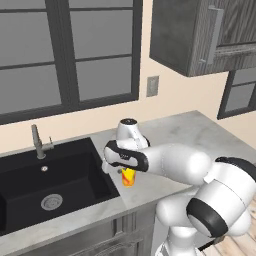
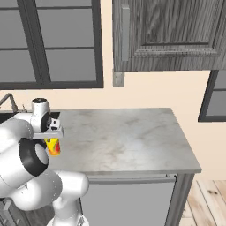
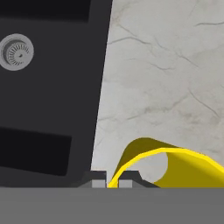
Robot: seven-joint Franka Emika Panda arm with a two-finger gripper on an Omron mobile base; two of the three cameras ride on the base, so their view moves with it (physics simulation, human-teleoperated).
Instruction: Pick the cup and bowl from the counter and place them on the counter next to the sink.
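Observation:
The yellow cup (image 1: 128,177) with its red-orange mark stands upright under my hand, just right of the sink (image 1: 50,185) on the marbled counter (image 1: 200,135). My gripper (image 3: 112,182) is shut on the cup's rim (image 3: 175,168), one finger inside and one outside. From the right base view the cup (image 2: 53,147) hangs below the gripper (image 2: 52,140) at the counter's (image 2: 119,137) left end. I cannot tell whether the cup's base touches the stone. The bowl is out of view.
The black sink (image 3: 43,87) with its round drain (image 3: 16,52) lies left of the cup. A slim faucet (image 1: 37,142) rises behind the basin. Dark wall cabinets (image 2: 167,35) hang above the counter's right half, windows behind.

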